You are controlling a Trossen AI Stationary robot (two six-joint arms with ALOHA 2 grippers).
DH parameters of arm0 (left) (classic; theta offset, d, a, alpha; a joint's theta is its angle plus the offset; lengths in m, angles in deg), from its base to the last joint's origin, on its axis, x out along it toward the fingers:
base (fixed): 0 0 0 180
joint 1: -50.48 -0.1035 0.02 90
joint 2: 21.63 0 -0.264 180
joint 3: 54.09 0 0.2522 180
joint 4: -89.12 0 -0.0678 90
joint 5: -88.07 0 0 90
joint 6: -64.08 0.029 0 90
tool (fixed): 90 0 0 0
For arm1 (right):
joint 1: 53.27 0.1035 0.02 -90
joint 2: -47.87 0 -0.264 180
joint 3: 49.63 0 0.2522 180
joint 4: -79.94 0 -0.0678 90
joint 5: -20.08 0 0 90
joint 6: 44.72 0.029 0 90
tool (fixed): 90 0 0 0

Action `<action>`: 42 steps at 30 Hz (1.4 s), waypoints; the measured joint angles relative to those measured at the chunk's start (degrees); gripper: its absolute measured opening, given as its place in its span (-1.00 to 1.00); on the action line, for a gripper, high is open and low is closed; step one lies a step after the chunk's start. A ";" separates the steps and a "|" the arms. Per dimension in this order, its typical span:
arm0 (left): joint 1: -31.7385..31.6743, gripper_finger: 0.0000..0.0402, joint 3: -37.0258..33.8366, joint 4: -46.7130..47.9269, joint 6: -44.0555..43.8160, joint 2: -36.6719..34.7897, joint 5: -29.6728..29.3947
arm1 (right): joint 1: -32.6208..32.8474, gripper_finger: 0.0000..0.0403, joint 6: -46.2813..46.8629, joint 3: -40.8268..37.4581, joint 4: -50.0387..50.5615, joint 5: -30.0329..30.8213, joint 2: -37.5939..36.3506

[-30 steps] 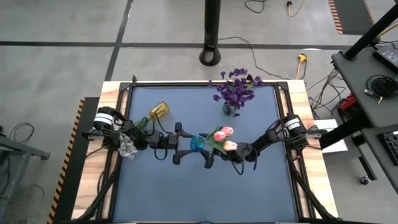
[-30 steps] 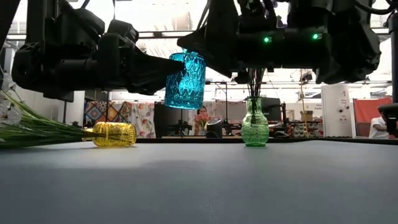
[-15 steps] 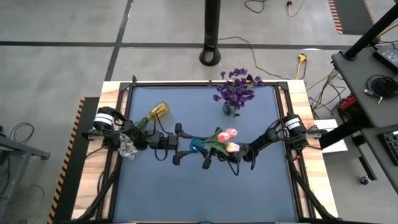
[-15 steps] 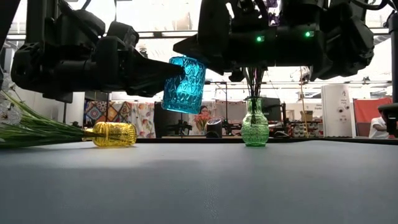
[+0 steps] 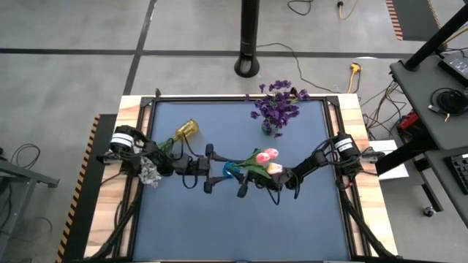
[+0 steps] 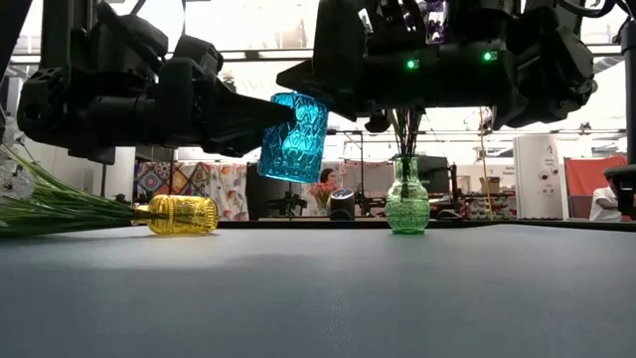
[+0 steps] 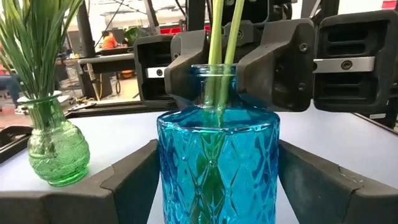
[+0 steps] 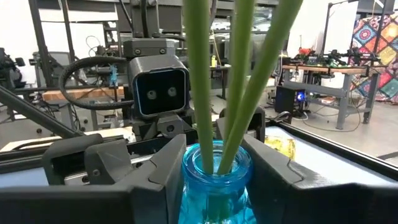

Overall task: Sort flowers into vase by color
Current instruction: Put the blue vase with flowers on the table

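A blue glass vase (image 6: 295, 136) hangs tilted above the table's middle, with green tulip stems (image 8: 199, 81) standing in its neck. Their pink buds (image 5: 268, 155) show in the high view. My left gripper (image 7: 217, 180) comes from the table's left and is shut on the vase's body. My right gripper (image 8: 214, 165) comes from the right and is shut on its neck. A green vase (image 6: 407, 199) with purple blooms (image 5: 276, 108) stands at the far side. A yellow vase (image 6: 184, 214) lies on its side, with the stems of a white sprig (image 5: 150, 174) stuck in its mouth. My left gripper pinches the blue vase's body (image 7: 168, 174) between its two fingers (image 7: 134, 183), one on each side, coming level from the table's left. The vase is lifted clear of the table and leans a little. My right gripper has the vase's narrow neck (image 8: 186, 165) between its two fingers (image 8: 161, 171), just below the rim, coming about level from the table's right. The tulip stems rise out of the neck between the fingers.
The dark mat (image 5: 292, 219) lies bare toward the near edge and right. A wooden frame (image 5: 355, 124) borders the table. Beyond the far edge are a black pole base (image 5: 248, 66) and cables. A person (image 6: 604, 204) shows far off in the room.
My right gripper has shut on the blue vase's neck, around the tulip stems. The vase, held in the air by my left gripper, has tipped from nearly upright to a slight lean. The buds have shifted slightly with it.
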 joint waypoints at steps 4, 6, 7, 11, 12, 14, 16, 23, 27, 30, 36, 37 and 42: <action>-0.03 0.49 0.04 -0.03 -0.84 0.00 -0.26 | -0.07 -0.39 -0.55 0.00 0.25 0.00 0.00; -0.07 0.52 0.06 -0.20 -1.19 -0.02 -0.38 | -0.13 -0.39 -0.52 0.00 1.14 0.02 0.00; -0.07 0.53 0.07 -0.17 -1.22 -0.02 -0.44 | -0.21 -0.39 -0.20 0.00 1.71 0.00 0.00; -0.07 0.58 0.11 1.37 -1.38 -0.07 -0.98 | -0.65 -0.39 1.61 0.00 3.48 -0.02 0.00; -0.07 0.59 0.11 1.92 -1.38 -0.07 -1.20 | -0.72 -0.38 1.79 0.00 3.75 -0.02 0.00; -0.07 0.61 0.11 3.39 -1.38 -0.09 -1.72 | -0.88 -0.38 1.95 0.00 4.51 0.04 0.00; -0.07 0.62 0.09 4.41 -1.38 -0.09 -2.69 | -0.90 -0.38 1.94 0.00 6.04 0.91 -0.23; -0.07 0.65 -1.18 5.92 -1.88 -0.35 -4.32 | -1.00 -0.38 2.27 -0.09 14.18 4.93 -2.71; -0.07 0.65 -1.48 5.96 -1.99 -0.51 -5.63 | -1.88 -0.38 3.79 -0.67 17.68 6.05 -4.42; 0.02 0.65 -1.77 6.07 -1.99 -1.45 -5.66 | -3.38 -0.38 5.09 -0.76 19.40 5.95 -4.70; 0.02 0.65 -4.07 6.03 -1.74 -6.75 -5.64 | -5.66 -0.38 7.58 -1.09 20.23 5.96 -4.55; 0.03 0.65 -4.68 5.94 -1.53 -8.05 -5.65 | -5.85 -0.38 7.63 -1.07 20.19 5.97 -4.55; 0.04 0.65 -7.51 5.96 -1.45 -14.73 -5.64 | -6.15 -0.38 7.69 -0.96 20.12 5.86 -4.52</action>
